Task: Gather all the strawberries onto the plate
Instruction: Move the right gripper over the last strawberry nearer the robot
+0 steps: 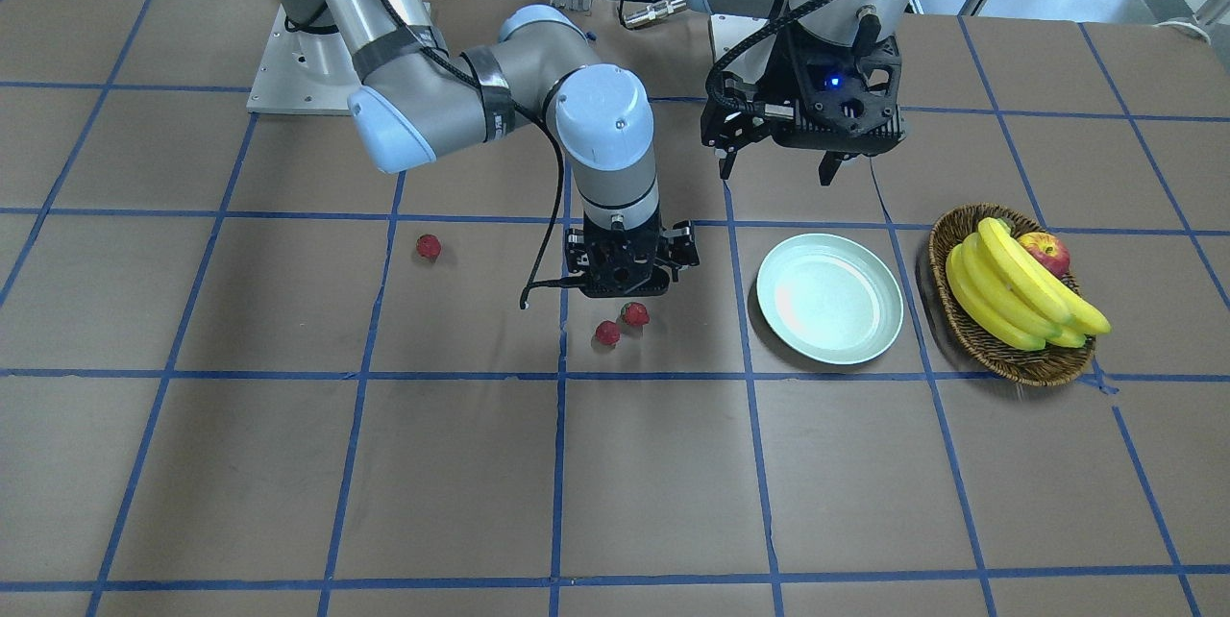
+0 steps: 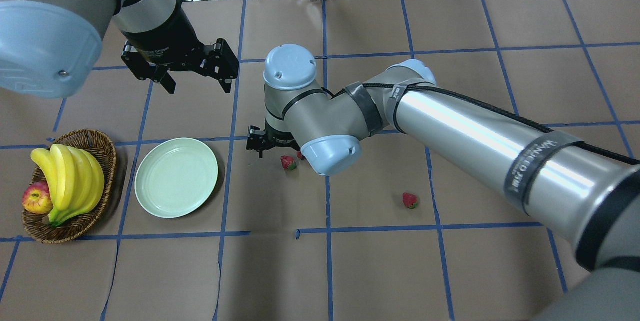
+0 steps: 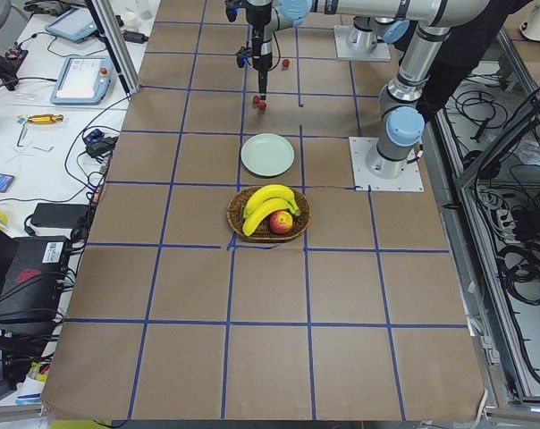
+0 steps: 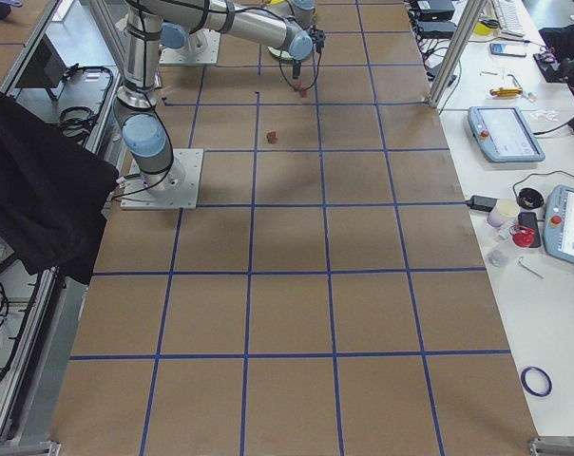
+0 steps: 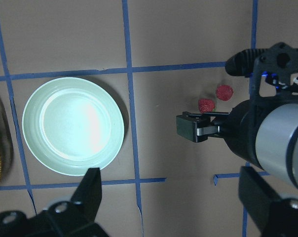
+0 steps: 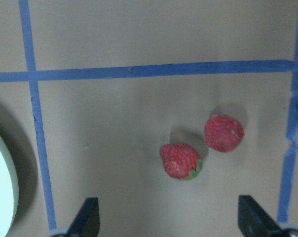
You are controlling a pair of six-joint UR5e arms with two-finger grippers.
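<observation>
Under me, the plate (image 5: 72,126) shines glossy and smooth; the strawberries (image 6: 180,161) look rough and pitted; the table (image 1: 288,463) is matt, papery brown; the basket (image 1: 1019,362) is coarse woven wicker.

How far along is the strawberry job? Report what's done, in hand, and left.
Done: nothing; the plate is empty. In hand: the right gripper hangs open over the leafy strawberry and the round strawberry beside it, gripping neither. The left gripper is open and empty, raised near the plate. Left: all three, including the lone strawberry farther off.
</observation>
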